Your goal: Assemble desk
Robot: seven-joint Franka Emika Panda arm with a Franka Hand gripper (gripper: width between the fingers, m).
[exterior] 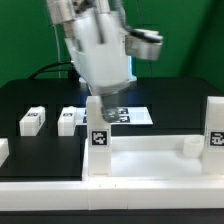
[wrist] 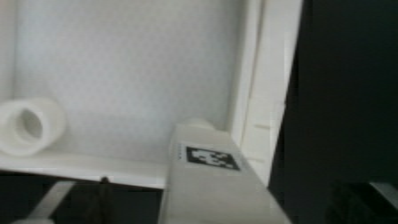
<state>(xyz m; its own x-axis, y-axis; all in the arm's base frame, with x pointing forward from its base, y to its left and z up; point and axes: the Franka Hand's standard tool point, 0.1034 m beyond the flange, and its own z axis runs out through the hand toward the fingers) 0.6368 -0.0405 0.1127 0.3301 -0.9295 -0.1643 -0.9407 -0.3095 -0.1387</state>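
Gripper point(exterior: 103, 108) spread wide about upright desk leg point(exterior: 99, 140)
Loose legs point(exterior: 32, 121) at 9 o'clock, marker board point(exterior: 135, 116) at 1 o'clock

A glossy white, rounded arm point(exterior: 100, 50) is shown — a grey-and-black ring point(exterior: 148, 40) is set at one joint, and a thin dark cable point(exterior: 62, 50) is run alongside.

No words, brands or numbers legible. Only black-and-white tags point(exterior: 99, 139), patterns blurred: on the middle upright leg point(exterior: 99, 160), right leg point(exterior: 214, 115), loose leg point(exterior: 32, 121), second loose leg point(exterior: 68, 120) and marker board point(exterior: 138, 116).
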